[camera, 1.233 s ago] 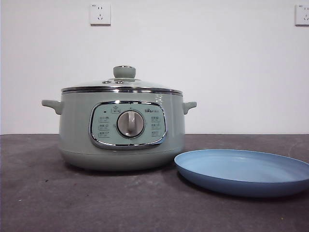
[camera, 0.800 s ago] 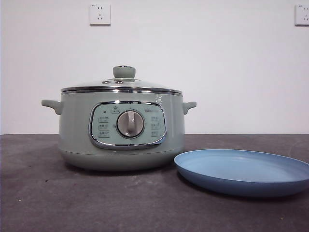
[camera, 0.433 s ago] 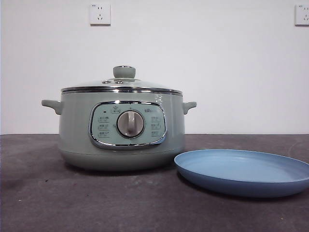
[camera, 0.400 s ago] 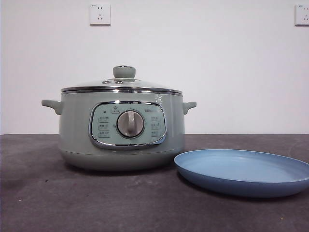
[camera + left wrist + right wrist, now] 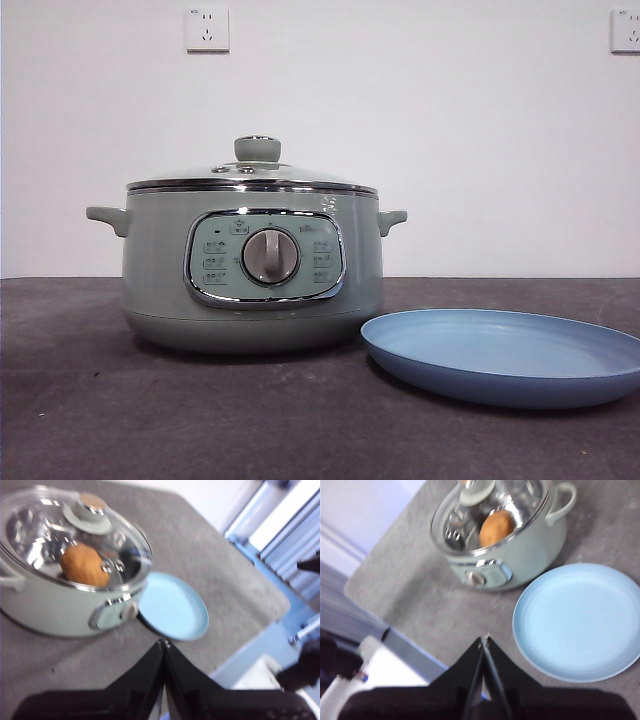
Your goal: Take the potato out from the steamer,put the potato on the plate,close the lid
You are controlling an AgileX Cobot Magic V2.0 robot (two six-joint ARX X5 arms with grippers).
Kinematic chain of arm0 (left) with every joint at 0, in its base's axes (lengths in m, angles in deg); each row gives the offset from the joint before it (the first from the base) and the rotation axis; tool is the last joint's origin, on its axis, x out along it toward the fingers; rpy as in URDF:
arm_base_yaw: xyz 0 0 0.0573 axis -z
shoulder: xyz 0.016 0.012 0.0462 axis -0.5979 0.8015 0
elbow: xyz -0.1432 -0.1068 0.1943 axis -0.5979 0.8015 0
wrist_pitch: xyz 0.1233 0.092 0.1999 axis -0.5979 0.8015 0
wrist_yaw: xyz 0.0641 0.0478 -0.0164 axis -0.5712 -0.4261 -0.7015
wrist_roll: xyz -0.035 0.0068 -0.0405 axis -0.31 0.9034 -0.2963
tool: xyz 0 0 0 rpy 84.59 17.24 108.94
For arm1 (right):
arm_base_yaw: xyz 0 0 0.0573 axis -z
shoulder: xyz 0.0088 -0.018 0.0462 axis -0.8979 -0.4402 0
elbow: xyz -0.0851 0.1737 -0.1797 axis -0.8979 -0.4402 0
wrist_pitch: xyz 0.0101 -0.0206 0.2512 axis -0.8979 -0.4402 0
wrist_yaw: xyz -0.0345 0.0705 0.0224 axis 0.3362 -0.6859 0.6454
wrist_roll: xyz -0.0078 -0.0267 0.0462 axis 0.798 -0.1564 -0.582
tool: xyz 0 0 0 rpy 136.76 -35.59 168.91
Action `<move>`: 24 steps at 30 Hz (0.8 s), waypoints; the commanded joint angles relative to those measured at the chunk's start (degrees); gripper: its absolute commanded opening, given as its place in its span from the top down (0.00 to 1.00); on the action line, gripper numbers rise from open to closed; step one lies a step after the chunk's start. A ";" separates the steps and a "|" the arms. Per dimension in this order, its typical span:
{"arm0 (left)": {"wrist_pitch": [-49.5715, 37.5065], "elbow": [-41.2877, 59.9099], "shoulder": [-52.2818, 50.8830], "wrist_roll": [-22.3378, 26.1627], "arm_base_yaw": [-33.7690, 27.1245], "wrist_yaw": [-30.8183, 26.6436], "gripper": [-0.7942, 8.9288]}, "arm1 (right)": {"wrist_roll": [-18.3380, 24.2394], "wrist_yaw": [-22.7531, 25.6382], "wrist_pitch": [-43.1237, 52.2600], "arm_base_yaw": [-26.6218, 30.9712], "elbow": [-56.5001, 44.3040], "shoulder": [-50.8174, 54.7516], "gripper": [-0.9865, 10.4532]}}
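Inside the steamer [image 5: 55, 605], seen through the glass of the lid [image 5: 75, 540], lies the potato [image 5: 84, 565], an orange-brown oval resting against the shiny inner wall on the side toward the control panel. The right wrist view shows the same potato [image 5: 497, 527] under the lid [image 5: 490, 510], within the pale green steamer [image 5: 520, 550]. From the front the potato is hidden; only the steamer [image 5: 250, 265] shows, with the lid [image 5: 250, 178] seated flat on its chrome rim and the green knob upright in the middle. Just beside the steamer, on the side of its right-hand handle in the front view, lies the plate [image 5: 505, 355], light blue and with nothing on it; its rim comes close to the steamer's base, though contact cannot be judged. Both stand on the dark grey tabletop [image 5: 150, 420]. Well away from these things, the left gripper [image 5: 163, 647] hangs above the tabletop's near side with its black jaws pressed together, holding nothing. The right gripper [image 5: 484, 642] likewise hovers high and apart, jaws closed to a point and carrying nothing.
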 commanded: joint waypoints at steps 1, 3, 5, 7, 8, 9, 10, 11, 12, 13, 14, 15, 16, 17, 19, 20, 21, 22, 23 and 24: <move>4.94 -2.19 1.62 7.04 0.94 -0.04 0.93 | 3.67 -0.09 -1.64 -1.09 0.98 -0.74 0.92; 6.25 -2.99 2.29 7.56 1.36 -0.09 0.93 | 3.67 -0.09 -1.64 -1.79 1.05 -0.85 0.92; 6.10 -3.37 2.54 7.74 1.51 -0.09 0.92 | 3.67 -0.07 -1.60 -2.16 1.05 -0.85 0.91; 6.05 -3.54 2.58 7.72 1.51 -0.20 0.89 | 3.67 -0.04 -1.60 -2.19 1.05 -0.85 0.89; 6.08 -3.61 2.58 7.69 1.51 -0.20 0.83 | 3.67 0.02 -1.60 -2.19 1.05 -0.85 0.85; 6.08 -3.65 2.62 7.67 1.51 -0.20 0.72 | 3.65 0.02 -1.57 -2.19 1.05 -0.85 0.78; 6.08 -3.65 2.62 7.61 1.51 -0.20 0.57 | 3.45 0.02 -1.57 -2.19 1.05 -0.85 0.69; 6.05 -3.65 2.62 7.52 1.51 -0.22 0.44 | 2.97 0.04 -1.60 -2.19 1.05 -0.85 0.60; 5.97 -3.65 2.62 7.50 1.51 -0.22 0.33 | 2.47 0.04 -1.57 -2.19 1.05 -0.85 0.50; 5.86 -3.65 2.62 7.48 1.51 -0.22 0.30 | 2.10 0.02 -1.60 -2.19 1.05 -0.85 0.42; 5.75 -3.65 2.62 7.48 1.51 -0.22 0.30 | 1.95 0.02 -1.60 -2.19 1.05 -0.85 0.38; 5.68 -3.65 2.62 7.48 1.51 -0.20 0.30 | 1.81 0.02 -1.60 -2.19 1.05 -0.85 0.36; 5.64 -3.67 2.62 7.45 1.51 -0.20 0.30 | 1.73 0.00 -1.60 -2.19 1.05 -0.85 0.36; 5.62 -3.67 2.62 7.45 1.51 -0.20 0.30 | 1.73 -0.02 -1.62 -2.19 1.05 -0.85 0.36; 5.44 -3.67 2.64 7.45 1.55 -0.26 0.30 | 1.70 0.00 -1.62 -2.19 1.05 -0.85 0.36; 5.20 -3.67 2.73 7.41 1.55 -0.28 0.30 | 1.70 -0.02 -1.62 -2.19 1.05 -0.85 0.36; 4.94 -3.74 2.99 7.19 1.55 -0.37 0.30 | 1.70 0.00 -1.62 -2.19 1.05 -0.85 0.36; 4.85 -3.93 3.19 6.84 1.55 -0.68 0.30 | 1.70 -0.02 -1.62 -2.19 1.05 -0.85 0.36; 4.81 -4.22 3.39 6.69 1.57 -1.36 0.30 | 1.68 0.00 -1.62 -2.19 1.05 -0.85 0.36; 4.66 -4.63 3.89 6.64 1.66 -2.08 0.30 | 1.68 -0.02 -1.62 -2.19 1.05 -0.85 0.36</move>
